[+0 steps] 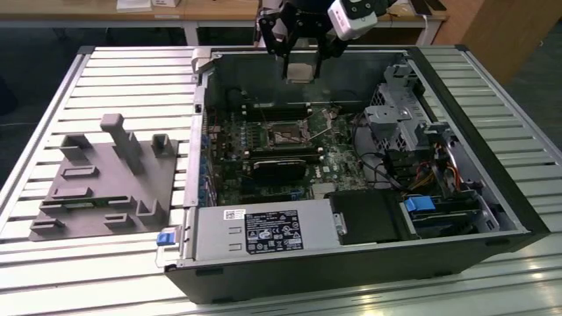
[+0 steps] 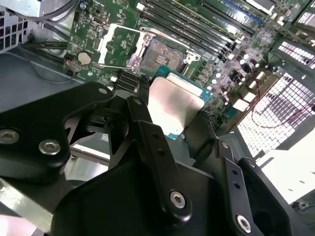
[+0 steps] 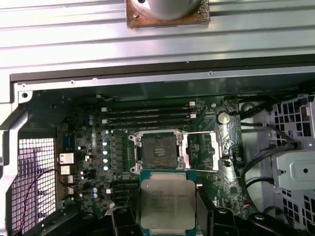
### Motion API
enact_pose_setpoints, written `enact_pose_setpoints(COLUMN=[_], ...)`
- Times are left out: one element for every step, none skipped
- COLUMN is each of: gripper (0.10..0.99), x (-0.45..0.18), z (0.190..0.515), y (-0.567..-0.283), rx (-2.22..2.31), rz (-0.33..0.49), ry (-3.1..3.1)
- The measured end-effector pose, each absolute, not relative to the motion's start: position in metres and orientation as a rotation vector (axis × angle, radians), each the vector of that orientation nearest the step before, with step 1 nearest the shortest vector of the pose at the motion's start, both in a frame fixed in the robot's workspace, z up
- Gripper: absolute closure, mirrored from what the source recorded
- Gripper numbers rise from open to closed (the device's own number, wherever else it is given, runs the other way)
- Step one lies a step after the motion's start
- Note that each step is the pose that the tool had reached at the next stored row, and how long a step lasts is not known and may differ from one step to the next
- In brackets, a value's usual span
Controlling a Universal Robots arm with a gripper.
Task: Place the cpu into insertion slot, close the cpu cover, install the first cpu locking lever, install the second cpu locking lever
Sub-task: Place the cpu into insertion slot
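Slatted table (image 1: 131,72), open computer case (image 1: 351,276), fingers (image 2: 152,147) holding cpu (image 3: 165,204), insertion slot (image 3: 157,150) uncovered

The chip (image 3: 165,206) is pale silver-grey with a teal-green edge, the circuit board (image 2: 88,29) dark green, the ribbed table (image 1: 131,72) light grey.

Arm held high, jaws clamped on the cpu (image 1: 299,71)
In the exterior view the arm (image 1: 303,20) hangs from the top edge, wrist pointing down; black fingers (image 2: 147,132) press the cpu's opposite edges, holding it out past the fingertips.
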State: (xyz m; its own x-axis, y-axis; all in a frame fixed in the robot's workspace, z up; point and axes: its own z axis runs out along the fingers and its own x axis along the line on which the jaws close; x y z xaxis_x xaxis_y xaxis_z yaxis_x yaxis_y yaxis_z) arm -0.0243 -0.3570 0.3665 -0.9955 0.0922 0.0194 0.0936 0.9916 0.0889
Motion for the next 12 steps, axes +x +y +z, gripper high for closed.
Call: enact_pose_setpoints(gripper=[0.549, 0.549, 0.549, 0.549, 0.549, 0.549, 0.549, 0.549, 0.549, 0.549, 0.549, 0.549], x=[-0.0243, -0.0243, -0.0243, -0.0243, -0.0243, -0.0243, -0.0243, -0.0243, -0.0243, -0.0243, -0.0243, -0.0243], z=[0.3664, 0.3664, 0.3663, 0.3662, 0.3662, 0.3661, 0.3659, 0.3658, 0.3656, 0.3655, 0.3654, 0.3653], y=[-0.3570, -0.3570, -0.3569, -0.3569, -0.3569, -0.3569, -0.3569, -0.3569, -0.3569, -0.3570, -0.3570, -0.3570], rx=[-0.156, -0.166, -0.178, -0.190, -0.203, -0.217, -0.232, -0.252, -0.271, -0.292, -0.314, -0.335], rz=[-0.140, -0.140, -0.140, -0.140, -0.140, -0.140, -0.139, -0.139, -0.138, -0.138, -0.137, -0.137], ry=[-3.120, -3.119, -3.119, -3.119, -3.118, -3.118, -3.117, -3.116, -3.115, -3.114, -3.113, -3.111])
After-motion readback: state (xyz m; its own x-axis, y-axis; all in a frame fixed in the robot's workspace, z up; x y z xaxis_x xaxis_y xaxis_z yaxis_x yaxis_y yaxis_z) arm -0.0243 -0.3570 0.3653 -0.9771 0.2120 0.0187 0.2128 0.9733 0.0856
